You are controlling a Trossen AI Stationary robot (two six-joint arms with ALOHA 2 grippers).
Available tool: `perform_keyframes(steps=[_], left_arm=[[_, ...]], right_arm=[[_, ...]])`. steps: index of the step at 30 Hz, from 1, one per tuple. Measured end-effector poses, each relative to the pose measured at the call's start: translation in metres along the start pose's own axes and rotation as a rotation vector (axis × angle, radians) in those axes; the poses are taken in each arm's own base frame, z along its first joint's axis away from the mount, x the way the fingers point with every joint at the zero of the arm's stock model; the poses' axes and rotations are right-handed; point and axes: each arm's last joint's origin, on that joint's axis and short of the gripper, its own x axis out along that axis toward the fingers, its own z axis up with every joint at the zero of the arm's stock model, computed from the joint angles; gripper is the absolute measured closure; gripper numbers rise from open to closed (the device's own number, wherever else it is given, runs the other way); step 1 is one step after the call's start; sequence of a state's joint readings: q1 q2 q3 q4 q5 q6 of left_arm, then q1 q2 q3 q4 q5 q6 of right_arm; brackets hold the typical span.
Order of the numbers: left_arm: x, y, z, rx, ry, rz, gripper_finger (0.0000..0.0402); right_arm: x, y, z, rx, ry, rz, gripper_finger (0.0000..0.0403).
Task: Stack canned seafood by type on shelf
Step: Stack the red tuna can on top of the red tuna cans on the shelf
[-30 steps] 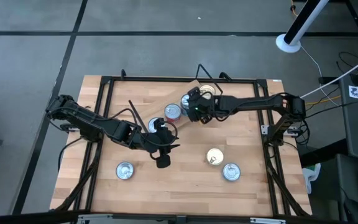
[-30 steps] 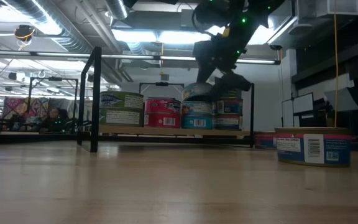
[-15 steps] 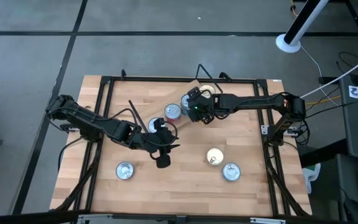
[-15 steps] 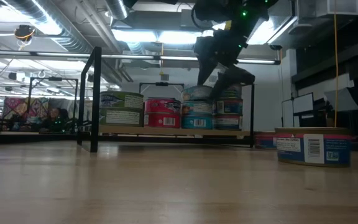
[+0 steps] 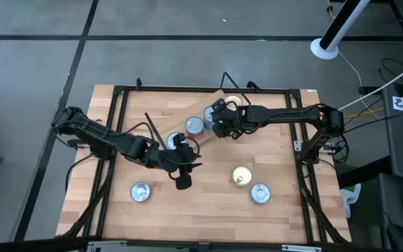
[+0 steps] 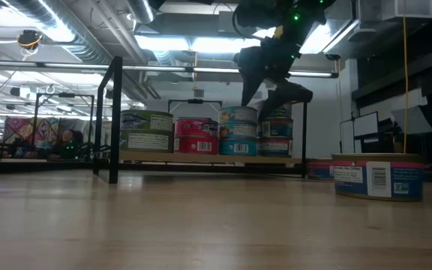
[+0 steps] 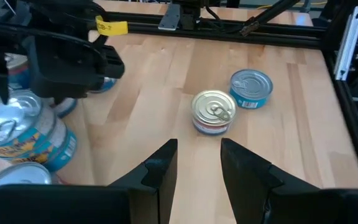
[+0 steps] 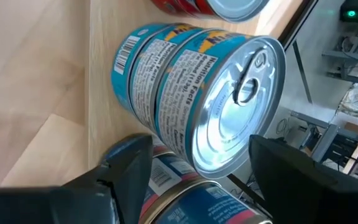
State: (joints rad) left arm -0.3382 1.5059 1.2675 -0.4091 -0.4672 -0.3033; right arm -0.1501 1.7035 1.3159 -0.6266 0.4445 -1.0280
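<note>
The shelf [image 6: 201, 158] is a light plank with black wire ends at the table's far middle. It carries a green tin stack [image 6: 147, 130], a red two-tin [image 6: 196, 135] stack, a blue three-tin stack and one more stack [image 6: 277, 131]. My right gripper [image 6: 270, 96] is at the blue stack's top tin [image 6: 238, 115], part open. My left gripper [image 7: 197, 168] hovers open over the bare table just in front of the shelf, with nothing between its fingers. My right gripper has the top blue tin [image 8: 229, 106] between its two fingers [image 8: 129, 162], at their free ends, on the near part of the tin's round wall [image 8: 179, 146]. The fingers slant down from the table's right. The tin lies level, lid up, on the lower blue tins [image 6: 238, 144].
Three loose tins lie on the near half of the table: a silver-lidded one [image 5: 140, 191], a gold-lidded one [image 5: 241, 176] and a blue one [image 5: 260, 193]. A black frame [image 5: 117, 91] runs around the tabletop.
My right gripper has stayed in place but tipped and rolled a little. The top blue tin, tilted a second ago, now lies level on the lower blue tins.
</note>
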Motion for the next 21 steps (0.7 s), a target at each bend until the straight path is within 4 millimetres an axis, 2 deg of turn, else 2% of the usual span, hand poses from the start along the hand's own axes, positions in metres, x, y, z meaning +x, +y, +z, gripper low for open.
perform_keyframes(steps=[7, 12, 21], left_arm=[[-0.006, -0.014, -0.007, -0.035, 0.052, -0.115, 0.0283], [-0.017, -0.026, -0.026, -0.066, 0.197, -0.114, 0.0283], [-0.047, -0.055, -0.065, -0.357, 0.479, -0.081, 0.0283]], right_arm=[[-0.005, 0.005, 0.008, 0.007, 0.022, -0.029, 0.0139], [-0.014, 0.014, 0.023, -0.034, -0.013, -0.032, 0.0139], [-0.034, 0.037, 0.053, -0.123, -0.103, -0.029, 0.0139]])
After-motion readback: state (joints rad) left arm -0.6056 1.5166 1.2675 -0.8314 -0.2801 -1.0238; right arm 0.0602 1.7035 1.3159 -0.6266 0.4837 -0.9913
